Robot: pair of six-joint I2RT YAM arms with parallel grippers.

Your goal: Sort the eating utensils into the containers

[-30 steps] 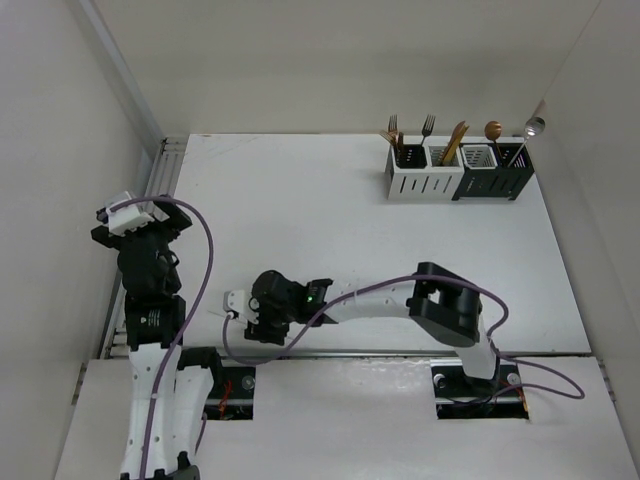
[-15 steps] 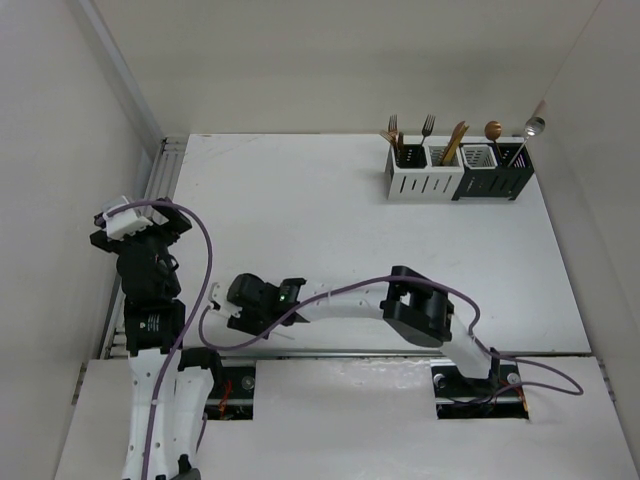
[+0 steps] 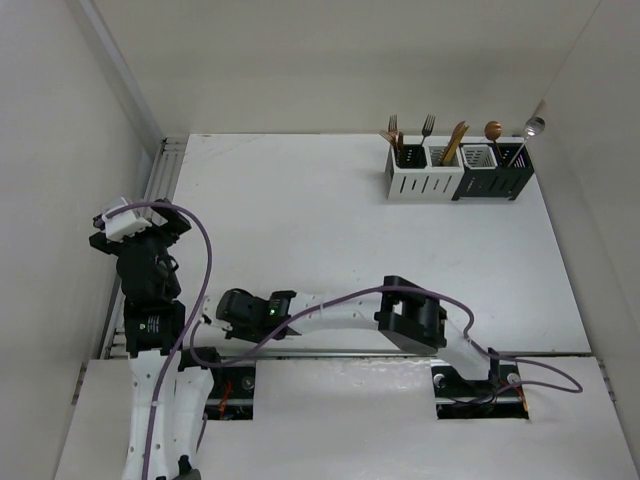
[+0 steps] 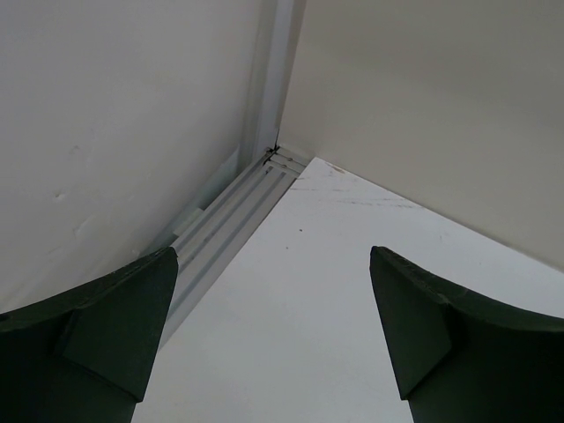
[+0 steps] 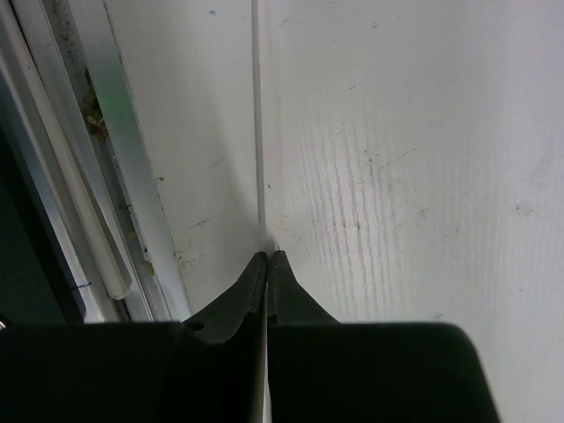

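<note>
The containers (image 3: 458,183) stand in a row at the far right of the table, two white and two black. The eating utensils stand upright in them: forks (image 3: 394,130), a gold handle (image 3: 456,139), a copper spoon (image 3: 493,130) and a silver spoon (image 3: 534,126). My right gripper (image 3: 212,318) (image 5: 266,256) lies low at the near left of the table, shut, with a thin pale stick between its fingers. My left gripper (image 3: 138,226) (image 4: 273,256) hovers at the table's left edge, open and empty, facing the far left corner.
An aluminium rail (image 4: 231,214) runs along the left wall to the corner. Another rail (image 5: 106,176) borders the table beside my right gripper, and a thin pale stick (image 5: 258,132) runs ahead of its jaws. Walls enclose the table on three sides.
My right arm has swung left and toward the near edge, and its jaws have closed. The left gripper has hardly moved and stays open.
</note>
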